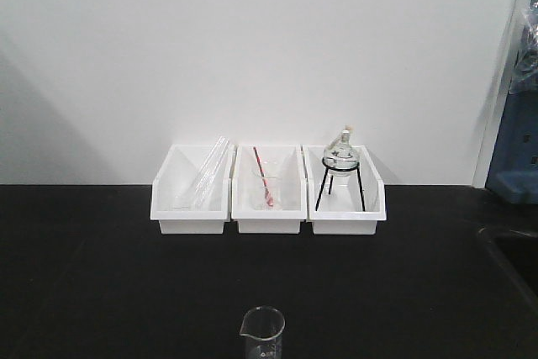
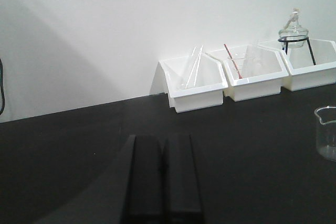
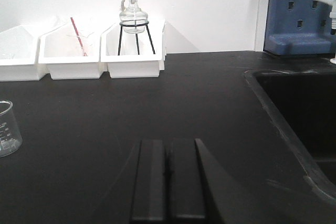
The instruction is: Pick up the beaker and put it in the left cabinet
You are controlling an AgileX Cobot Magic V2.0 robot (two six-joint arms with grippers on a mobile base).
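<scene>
Beaker (image 1: pixel 262 332) stands near-centre on the counter (image 1: pixel 101 275), bins (image 1: pixel 269 224) far back. Thin glass: light, slick, fragile, so grip mid-wall. Left view: left gripper (image 2: pixel 161 145) clenched, empty, beaker to its right. Right view: right gripper (image 3: pixel 168 148) clenched, empty, sink (image 3: pixel 273 106) edge to its right. Cabinet unseen.
</scene>
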